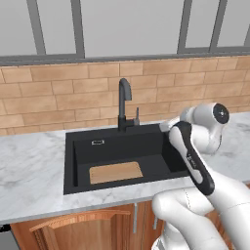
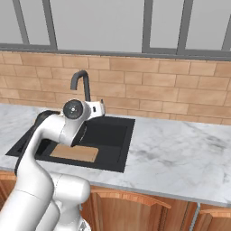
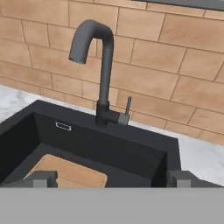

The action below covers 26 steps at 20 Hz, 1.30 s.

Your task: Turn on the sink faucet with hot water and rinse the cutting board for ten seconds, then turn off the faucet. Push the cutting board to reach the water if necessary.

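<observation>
Hovering over the sink (image 1: 78, 161), the fingers (image 3: 43, 178) are spread wide with nothing between them, facing the faucet (image 3: 103, 65) behind it. Cutting board (image 1: 115, 172) lies flat on the sink floor, front-left of the faucet.

Tan brick backsplash (image 1: 58, 93), grey-framed windows (image 1: 127, 24) above, white marble counter (image 2: 180, 153) — wooden cabinets (image 2: 149, 212) beneath

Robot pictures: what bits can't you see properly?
- Cutting board: in the right base view, the white arm covers at most its back-left edge.
- Cutting board's near end in the hand view: cut off at the bottom, behind the pincer tips.
- Sink: right end hidden by the arm in the left base view.
- Faucet lever: too small to tell its setting.
</observation>
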Available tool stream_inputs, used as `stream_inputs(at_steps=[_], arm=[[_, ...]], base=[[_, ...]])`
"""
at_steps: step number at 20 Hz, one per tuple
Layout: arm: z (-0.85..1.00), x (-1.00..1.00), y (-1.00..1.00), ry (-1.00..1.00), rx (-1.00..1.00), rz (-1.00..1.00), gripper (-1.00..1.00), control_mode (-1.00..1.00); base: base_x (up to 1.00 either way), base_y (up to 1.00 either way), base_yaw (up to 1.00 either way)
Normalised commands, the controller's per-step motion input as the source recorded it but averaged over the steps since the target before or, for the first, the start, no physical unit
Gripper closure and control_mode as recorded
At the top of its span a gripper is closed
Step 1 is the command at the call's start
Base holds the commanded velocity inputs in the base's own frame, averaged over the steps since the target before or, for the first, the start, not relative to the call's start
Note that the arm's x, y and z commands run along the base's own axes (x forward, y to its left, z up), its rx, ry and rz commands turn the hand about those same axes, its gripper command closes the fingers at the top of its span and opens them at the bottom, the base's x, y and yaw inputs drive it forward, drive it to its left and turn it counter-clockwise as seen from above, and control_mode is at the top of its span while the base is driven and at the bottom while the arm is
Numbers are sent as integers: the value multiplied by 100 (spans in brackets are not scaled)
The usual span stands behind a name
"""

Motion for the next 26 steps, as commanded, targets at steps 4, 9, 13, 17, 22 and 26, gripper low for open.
stream_inputs(at_steps=[4, 9, 13, 17, 22, 26], arm=[[-16, 44, 0, -14, 2, 0, -100, -100], [-8, 48, 0, -10, 3, 0, -100, -100], [-14, 38, 0, -8, 4, 0, -100, -100], [-12, 17, 0, -2, 4, 0, -100, -100], [-9, 14, 0, 0, 6, 0, -100, -100], [-2, 24, 0, 0, 4, 0, -100, -100]], base=[[0, 0, 0], [0, 0, 0], [0, 0, 0], [0, 0, 0], [0, 0, 0], [0, 0, 0]])
